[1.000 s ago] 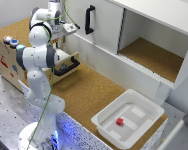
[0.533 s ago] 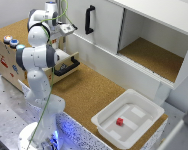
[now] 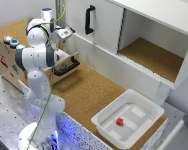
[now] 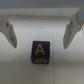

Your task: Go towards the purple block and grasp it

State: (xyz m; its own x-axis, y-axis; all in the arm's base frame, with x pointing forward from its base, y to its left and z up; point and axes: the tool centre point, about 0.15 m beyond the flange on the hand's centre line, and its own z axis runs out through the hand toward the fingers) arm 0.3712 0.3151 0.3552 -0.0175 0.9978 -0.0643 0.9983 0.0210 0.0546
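Note:
In the wrist view the purple block [image 4: 40, 53], a dark cube with a yellow letter A on its face, rests on a pale surface. My gripper [image 4: 39, 43] is open, with one finger on each side of the block and a clear gap to both. The fingertips [image 4: 11, 36] are not touching it. In the exterior view the arm [image 3: 41, 55] bends over the wooden unit at the exterior view's left. The block and the fingers are hidden there behind the arm.
An open drawer with a black handle [image 3: 69, 65] juts out beside the arm. A white cabinet has a black door handle [image 3: 89, 20] and an open compartment [image 3: 154, 57]. A white bin [image 3: 106, 131] holds a small red block [image 3: 120, 121].

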